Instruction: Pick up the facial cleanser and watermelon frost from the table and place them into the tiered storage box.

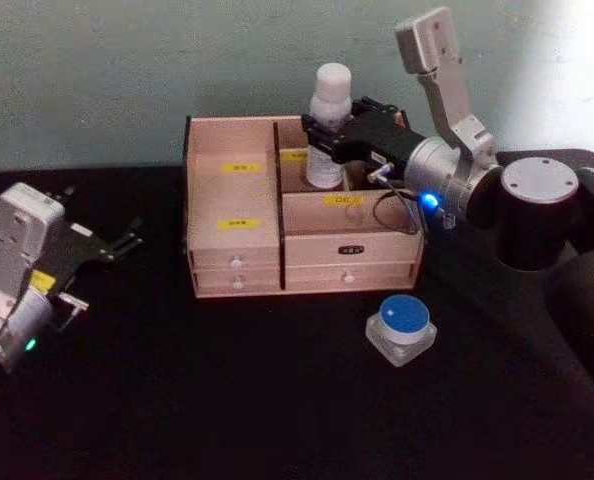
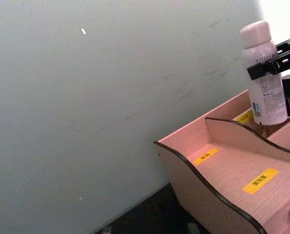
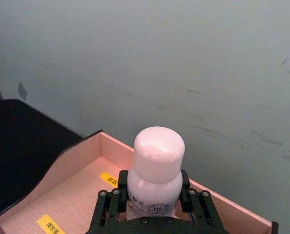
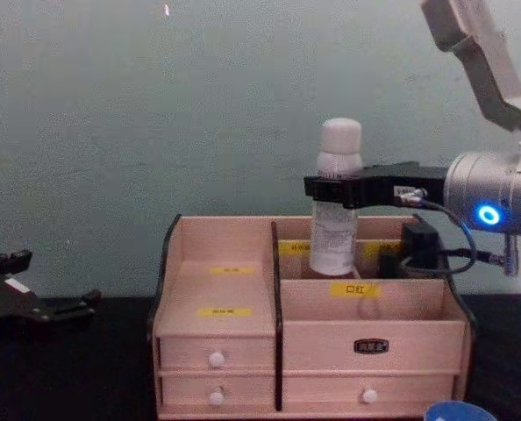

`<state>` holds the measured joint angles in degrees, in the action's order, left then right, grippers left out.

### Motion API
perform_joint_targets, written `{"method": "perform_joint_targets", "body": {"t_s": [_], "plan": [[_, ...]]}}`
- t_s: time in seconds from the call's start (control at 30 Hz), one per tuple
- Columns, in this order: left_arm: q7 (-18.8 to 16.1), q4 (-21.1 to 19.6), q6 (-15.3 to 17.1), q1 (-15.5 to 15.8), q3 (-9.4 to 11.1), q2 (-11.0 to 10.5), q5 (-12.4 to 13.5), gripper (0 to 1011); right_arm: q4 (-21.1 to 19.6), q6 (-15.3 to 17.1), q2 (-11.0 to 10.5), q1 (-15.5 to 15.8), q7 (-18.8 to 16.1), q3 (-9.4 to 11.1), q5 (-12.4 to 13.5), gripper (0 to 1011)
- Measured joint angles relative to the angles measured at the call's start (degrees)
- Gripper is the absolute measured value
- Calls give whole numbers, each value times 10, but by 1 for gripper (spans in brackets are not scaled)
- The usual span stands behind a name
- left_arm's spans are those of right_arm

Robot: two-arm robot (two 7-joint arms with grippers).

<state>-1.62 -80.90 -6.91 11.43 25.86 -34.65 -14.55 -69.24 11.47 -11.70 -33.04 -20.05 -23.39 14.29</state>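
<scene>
Bottle: one white bottle (image 1: 332, 90), upright, cap up, base inside the tiered storage box (image 1: 207, 200), rear compartment.
Right hand (image 1: 325, 140): clamped on its upper body.
Jar: one blue-lidded jar (image 1: 402, 325), on the surface (image 1: 227, 390) at 5 o'clock of the box.
Left hand (image 1: 122, 243): 9 o'clock, open and empty.

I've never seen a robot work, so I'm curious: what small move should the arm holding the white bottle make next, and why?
Probably ease the right gripper straight down: it clamps the facial cleanser upright, base already inside the back compartment of the tiered storage box, perhaps not yet resting. The left gripper sits parked aside.

Right pincer (image 1: 322, 140) extended forward — clamped, left pincer (image 1: 127, 238) low, open
</scene>
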Motion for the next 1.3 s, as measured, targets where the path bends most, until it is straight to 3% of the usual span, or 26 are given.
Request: {"method": "perform_joint_targets", "body": {"t_s": [1.3], "plan": [[0,0,0,0,0,0,0,1001,75,-19,19,-8,-7,-7,-27,594]]}}
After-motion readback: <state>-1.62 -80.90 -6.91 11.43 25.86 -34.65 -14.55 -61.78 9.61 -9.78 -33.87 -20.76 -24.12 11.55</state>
